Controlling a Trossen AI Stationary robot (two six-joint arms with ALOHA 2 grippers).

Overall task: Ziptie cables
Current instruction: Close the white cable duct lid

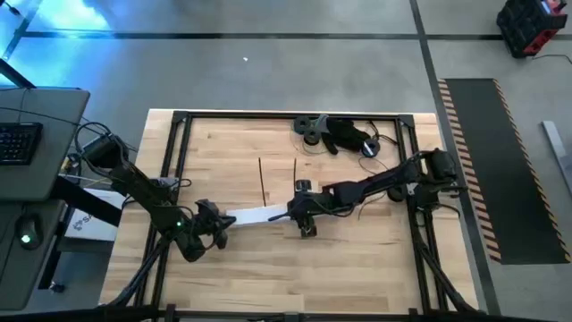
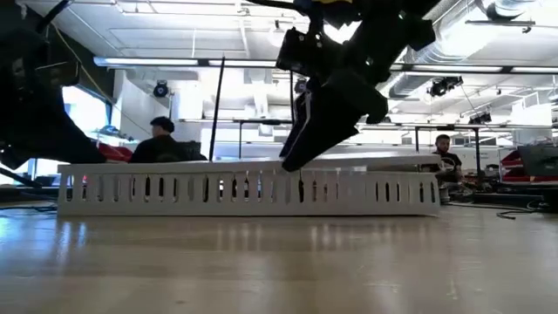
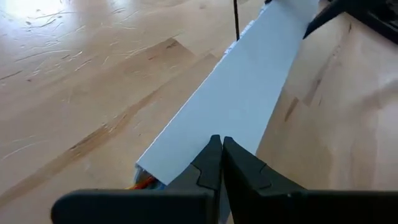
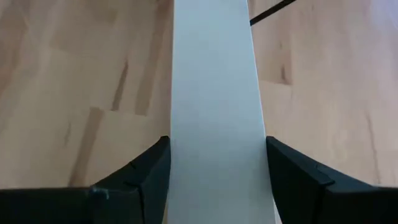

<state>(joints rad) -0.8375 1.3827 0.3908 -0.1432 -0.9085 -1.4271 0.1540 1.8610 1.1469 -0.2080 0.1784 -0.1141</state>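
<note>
Two grippers at white duct (image 1: 259, 215) on table (image 1: 357, 259): left gripper (image 3: 217, 140) jaws shut at its end; right gripper (image 4: 217, 149) jaws wide, straddling. Cables (image 3: 142, 182) apparently peeking from that end. Risk: uneven push, duct skidding.

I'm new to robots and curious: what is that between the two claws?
A long white slotted plastic channel spans from the left gripper to the right gripper; the high view shows it best.
</note>
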